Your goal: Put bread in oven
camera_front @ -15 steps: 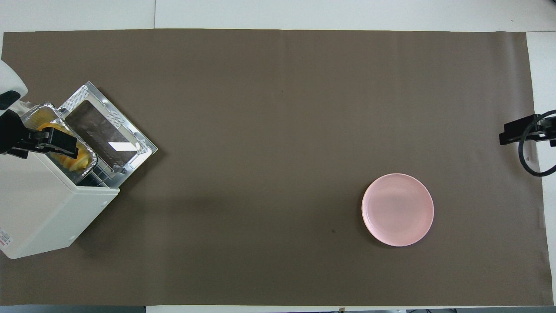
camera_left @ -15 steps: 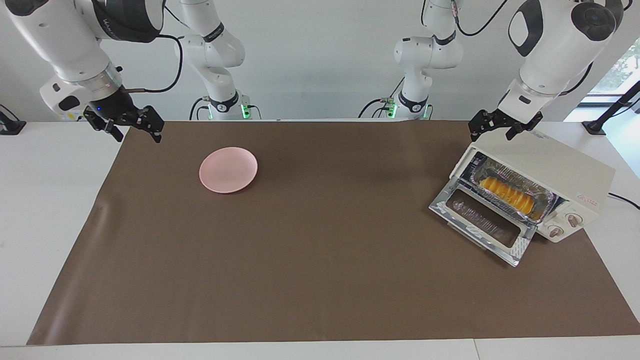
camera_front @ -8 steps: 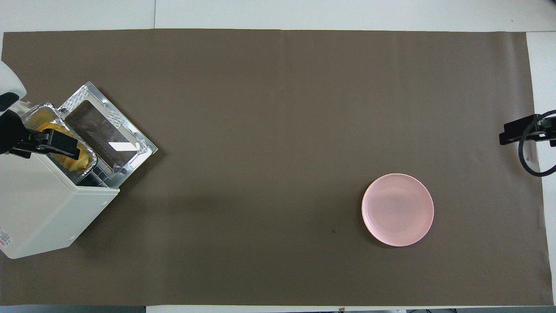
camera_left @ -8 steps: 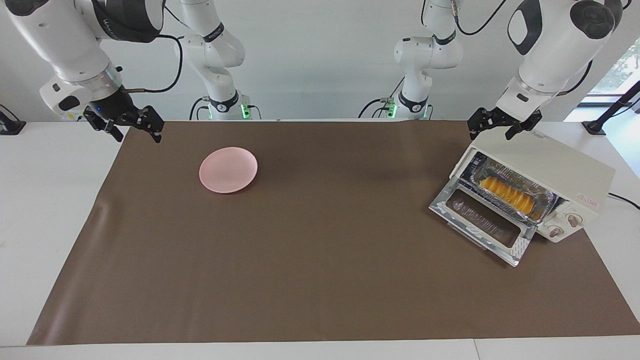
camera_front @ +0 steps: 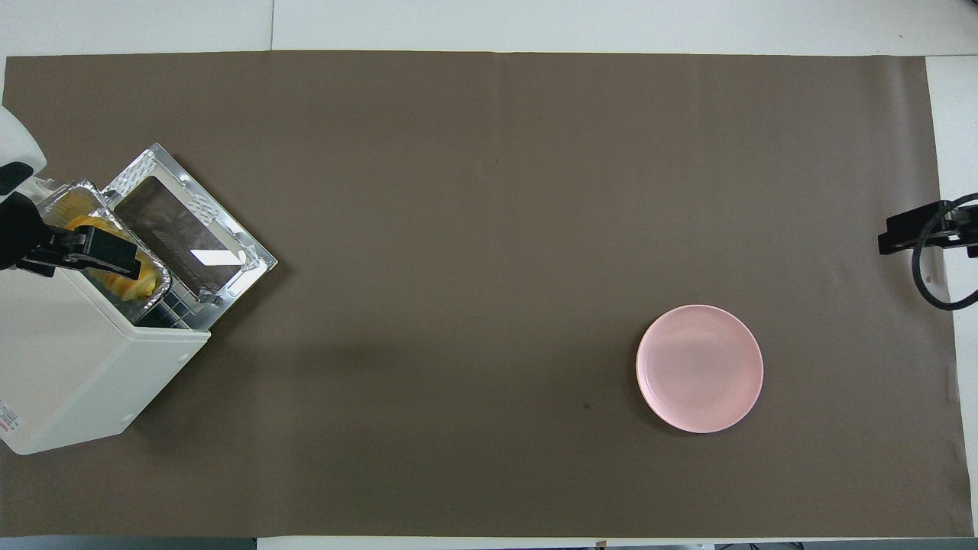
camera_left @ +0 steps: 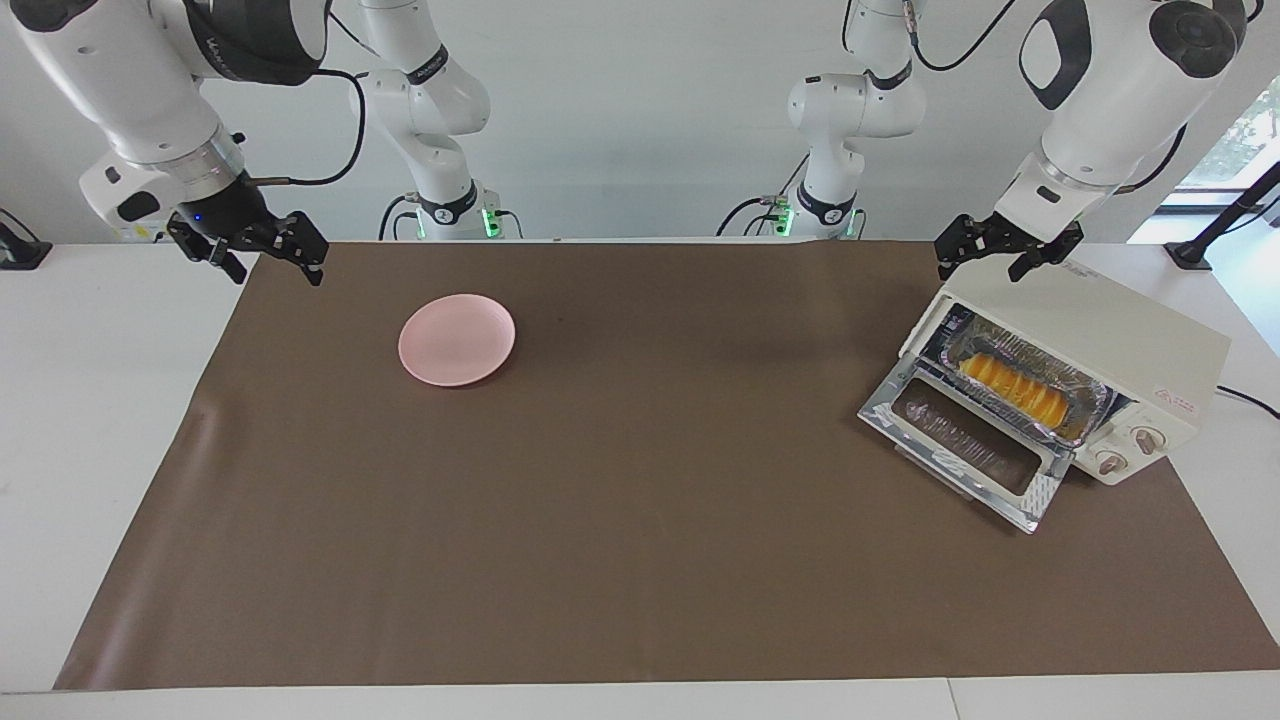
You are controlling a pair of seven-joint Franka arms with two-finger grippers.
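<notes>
Left gripper (camera_left: 988, 255): jaws spread wide, holding nothing, up over oven's open front. Right gripper (camera_left: 262, 252): jaws spread wide, holding nothing, waiting over brown mat's (camera_left: 640, 560) edge at right arm's end.

Bread (camera_left: 1012, 390): lying in crinkled foil tray (camera_left: 1090, 405), tray on rack inside toaster oven (camera_left: 1120, 335); glass door (camera_left: 965, 445) dropped open. Pink plate (camera_left: 457, 339): bare, on mat toward right arm's end, well apart from oven.

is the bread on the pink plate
No, the bread lies in a foil tray inside the oven; the pink plate is bare.
</notes>
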